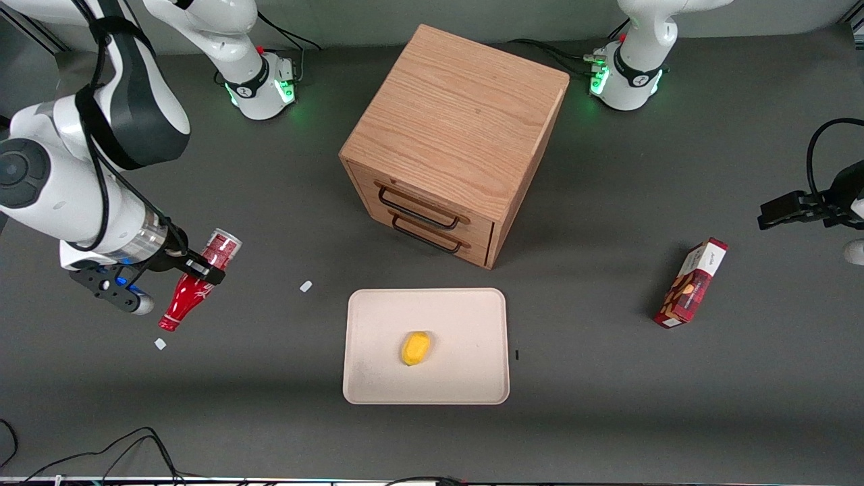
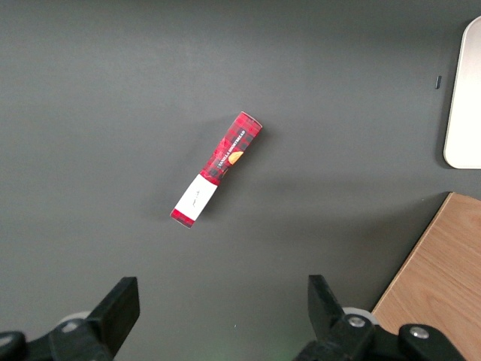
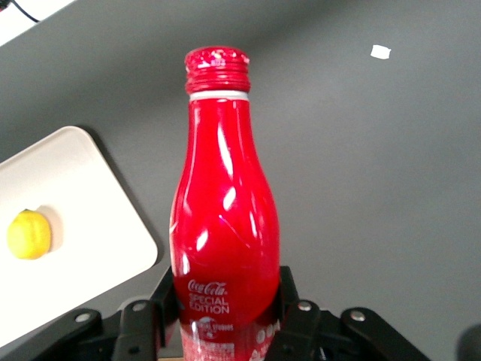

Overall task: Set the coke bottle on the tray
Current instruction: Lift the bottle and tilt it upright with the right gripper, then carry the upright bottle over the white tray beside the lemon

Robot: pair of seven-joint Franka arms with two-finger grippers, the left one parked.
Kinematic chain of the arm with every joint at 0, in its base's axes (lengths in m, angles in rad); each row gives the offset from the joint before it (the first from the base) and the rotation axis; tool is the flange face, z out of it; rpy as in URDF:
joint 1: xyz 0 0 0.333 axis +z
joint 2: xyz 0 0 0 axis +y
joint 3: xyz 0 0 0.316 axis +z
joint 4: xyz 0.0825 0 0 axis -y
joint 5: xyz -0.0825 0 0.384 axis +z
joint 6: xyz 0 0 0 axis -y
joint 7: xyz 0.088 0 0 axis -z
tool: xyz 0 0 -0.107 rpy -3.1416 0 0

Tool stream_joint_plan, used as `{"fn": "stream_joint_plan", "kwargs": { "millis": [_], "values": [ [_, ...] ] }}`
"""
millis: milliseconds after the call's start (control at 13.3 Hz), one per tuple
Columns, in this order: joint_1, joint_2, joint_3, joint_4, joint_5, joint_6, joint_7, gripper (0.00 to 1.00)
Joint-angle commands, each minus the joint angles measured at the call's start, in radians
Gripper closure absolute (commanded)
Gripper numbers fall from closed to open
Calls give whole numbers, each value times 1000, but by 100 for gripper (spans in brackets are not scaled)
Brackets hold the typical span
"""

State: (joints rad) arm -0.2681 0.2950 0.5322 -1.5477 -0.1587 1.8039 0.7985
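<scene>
My right gripper (image 1: 202, 268) is shut on the coke bottle (image 1: 196, 282), a slim red bottle with white lettering. It hangs above the table toward the working arm's end, tilted, red cap pointing down toward the front camera and silvery base up. In the right wrist view the coke bottle (image 3: 224, 226) fills the middle, the black fingers (image 3: 294, 312) pressed against both sides of its lower body. The cream-beige tray (image 1: 466, 337) lies flat in front of the cabinet, well apart from the bottle. An edge of the tray (image 3: 98, 203) also shows in the right wrist view.
A yellow lemon (image 1: 416, 347) lies on the tray. The wooden drawer cabinet (image 1: 453, 135) stands farther from the front camera than the tray. A red snack box (image 1: 691, 282) lies toward the parked arm's end. Two small white scraps (image 1: 306, 286) lie on the table near the bottle.
</scene>
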Motion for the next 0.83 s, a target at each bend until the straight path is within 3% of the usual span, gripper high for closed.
{"fn": "stream_joint_plan", "kwargs": {
  "millis": [0, 301, 602, 752],
  "values": [
    [29, 117, 14, 142, 13, -29, -12, 100],
    [228, 353, -56, 375, -11, -28, -13, 100],
    [472, 525, -262, 502, -19, 64, -140, 100],
    [497, 562, -288, 502, -13, 118, -253, 100]
  ]
}}
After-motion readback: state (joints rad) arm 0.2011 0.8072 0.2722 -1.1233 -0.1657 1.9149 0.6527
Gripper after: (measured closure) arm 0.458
